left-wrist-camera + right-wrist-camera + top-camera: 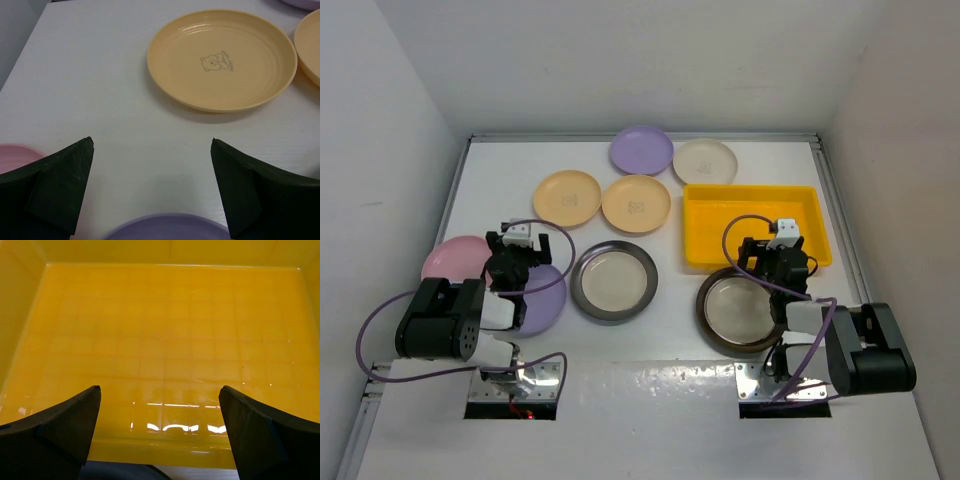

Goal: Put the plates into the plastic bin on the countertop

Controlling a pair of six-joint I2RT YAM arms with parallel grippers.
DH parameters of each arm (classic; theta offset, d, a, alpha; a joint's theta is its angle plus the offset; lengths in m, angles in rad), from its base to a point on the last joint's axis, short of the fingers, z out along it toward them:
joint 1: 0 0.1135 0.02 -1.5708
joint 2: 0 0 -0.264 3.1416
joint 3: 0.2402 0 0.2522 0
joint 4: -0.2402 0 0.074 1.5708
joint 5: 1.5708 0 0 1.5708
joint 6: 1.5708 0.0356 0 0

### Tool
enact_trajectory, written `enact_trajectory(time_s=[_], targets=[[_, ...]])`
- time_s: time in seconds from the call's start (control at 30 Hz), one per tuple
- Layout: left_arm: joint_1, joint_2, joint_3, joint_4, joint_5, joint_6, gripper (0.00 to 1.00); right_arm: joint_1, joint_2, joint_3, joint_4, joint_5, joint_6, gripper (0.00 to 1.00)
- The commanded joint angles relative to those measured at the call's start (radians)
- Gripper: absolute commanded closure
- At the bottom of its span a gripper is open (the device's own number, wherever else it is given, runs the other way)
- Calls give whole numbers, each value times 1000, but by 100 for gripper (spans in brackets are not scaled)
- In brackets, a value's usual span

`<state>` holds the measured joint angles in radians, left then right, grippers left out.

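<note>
Top external view shows the shallow rectangular bright yellow plastic bin [720,215] holding no plates at the right rear of the flat white countertop [500,170]; every visible plate lies outside it. The likeliest trouble, I judge, is that these plates lie flat with low rims, so a finger may simply shove one along, or a thin pinch on the rim may let it tip and drop short. The round dark-rimmed plate with a cream centre [735,310] lies just beside the bin's near wall and could knock it when lifted. The right gripper [160,387] reaches forward over that plate, jaws spread wide, holding nothing, facing into the bin. The left gripper [151,142], equally spread and bare, hovers low above the round lilac plate [170,227], aimed toward a round pale orange plate [222,60].
</note>
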<state>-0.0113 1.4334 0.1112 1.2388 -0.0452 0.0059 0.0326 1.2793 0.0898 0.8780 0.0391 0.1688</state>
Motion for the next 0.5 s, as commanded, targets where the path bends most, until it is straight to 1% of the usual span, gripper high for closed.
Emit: enact_trajectory(time_s=[0.0, 0.13, 0.17, 0.2, 0.23, 0.27, 0.3, 0.33, 0.37, 0.4, 0.43, 0.47], targets=[[11, -1, 5, 65, 1, -20, 0, 3, 12, -1, -16, -27, -8, 0], [11, -1, 5, 65, 1, -20, 0, 4, -41, 27, -72, -25, -6, 0], [11, -1, 5, 65, 1, -20, 0, 3, -66, 34, -130, -18, -5, 0], [11, -1, 14, 88, 28, -20, 0, 3, -78, 63, -151, -18, -14, 0], [11, -57, 37, 26, 57, -8, 0, 7, -113, 79, -218, -18, -31, 0], [11, -108, 74, -203, 74, 3, 0, 12, -159, 94, -253, -4, -90, 0], [20, -155, 211, -352, 137, 29, 0, 22, -179, 175, -295, 5, -118, 0], [20, -191, 307, -516, 209, 114, 0, 33, -204, 213, -470, 18, -153, 0], [20, -209, 499, -812, 344, 302, 0, 59, -253, 352, -537, 60, -295, 0], [20, -200, 501, -928, 346, 342, 0, 73, -259, 353, -612, 77, -346, 0], [10, -200, 674, -1032, 397, 365, 0, 101, -261, 461, -843, 91, -394, 0], [10, -180, 747, -1117, 415, 385, 0, 108, -246, 575, -925, 160, -443, 0]])
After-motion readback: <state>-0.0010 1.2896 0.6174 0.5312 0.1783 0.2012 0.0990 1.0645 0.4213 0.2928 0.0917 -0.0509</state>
